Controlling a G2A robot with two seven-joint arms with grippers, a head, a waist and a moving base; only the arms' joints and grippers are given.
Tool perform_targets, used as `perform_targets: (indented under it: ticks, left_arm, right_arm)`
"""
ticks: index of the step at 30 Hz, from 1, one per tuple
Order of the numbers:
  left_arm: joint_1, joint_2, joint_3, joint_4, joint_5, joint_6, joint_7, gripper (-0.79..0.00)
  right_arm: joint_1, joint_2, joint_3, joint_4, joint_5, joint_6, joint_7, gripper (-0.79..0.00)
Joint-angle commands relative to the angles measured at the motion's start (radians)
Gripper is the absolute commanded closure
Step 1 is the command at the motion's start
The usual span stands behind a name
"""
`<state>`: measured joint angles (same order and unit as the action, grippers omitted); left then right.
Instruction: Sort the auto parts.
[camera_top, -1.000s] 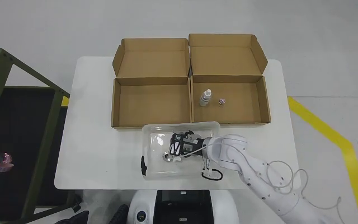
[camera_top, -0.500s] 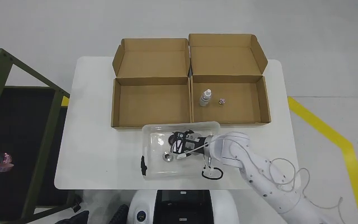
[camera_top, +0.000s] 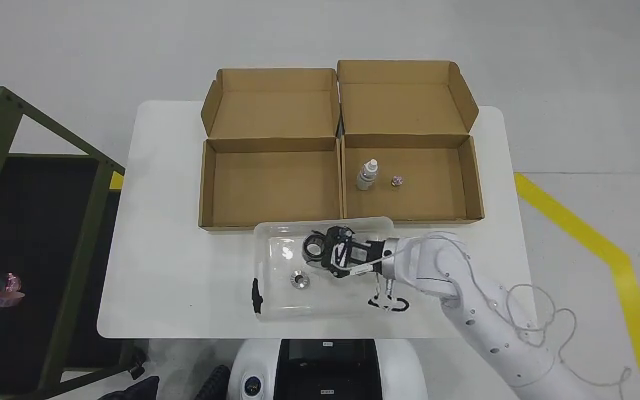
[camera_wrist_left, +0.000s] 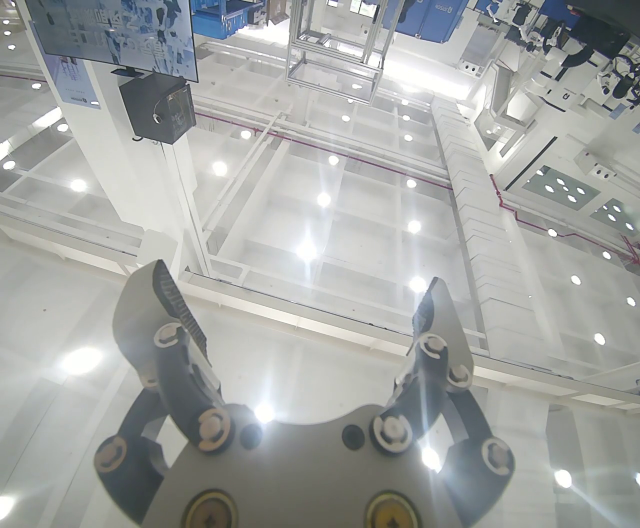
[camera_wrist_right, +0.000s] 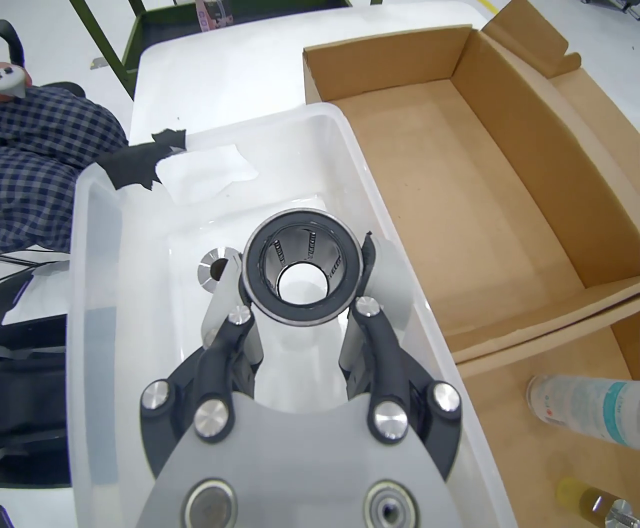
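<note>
Where the right claw (camera_wrist_right: 302, 271) closes on it, we see the bearing (camera_wrist_right: 303, 272), a short metal sleeve with a dark rim and a hollow bore. It is pinched from both sides between the two fingers, open end facing the wrist camera. From above, the bearing (camera_top: 316, 243) and right claw (camera_top: 331, 251) sit inside the outline of the clear plastic bin (camera_top: 262, 270), toward its far wall; we cannot tell whether the bearing touches the bin floor. A small silver fitting (camera_top: 298, 279) lies on the bin floor just beside it, apart from the fingers. Beyond the bin stand two open cardboard boxes side by side: the left box (camera_top: 270, 185) has a bare floor, while the right box (camera_top: 440, 185) holds a small white bottle (camera_top: 368, 174) standing near a tiny part (camera_top: 397, 181). All rest on the white bench (camera_top: 170, 200). The left claw (camera_wrist_left: 297, 279) points up at the ceiling, fingers spread wide with nothing between them.
</note>
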<state>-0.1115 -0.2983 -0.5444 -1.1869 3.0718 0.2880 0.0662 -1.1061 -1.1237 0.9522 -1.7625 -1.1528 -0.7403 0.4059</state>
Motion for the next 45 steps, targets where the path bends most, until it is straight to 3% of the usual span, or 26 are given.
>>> perform_targets:
  ticks: [1,17,33,45]
  left_arm:
    - [0.0,0.0,0.0,0.0,0.0,0.0,0.0,-0.785]
    - [0.0,0.0,0.0,0.0,0.0,0.0,0.0,-0.785]
    - [0.0,0.0,0.0,0.0,0.0,0.0,0.0,-0.785]
    - [0.0,0.0,0.0,0.0,0.0,0.0,0.0,-0.785]
  right_arm:
    - [-0.009,0.004,0.02,-0.013,0.026,-0.017,-0.008,0.0]
    - [-0.066,0.033,0.162,-0.115,0.219,-0.071,-0.047,0.0]
    - [-0.07,0.052,0.258,-0.081,0.456,-0.087,-0.021,0.0]
    - [-0.064,0.058,0.262,-0.052,0.553,-0.103,-0.009,0.0]
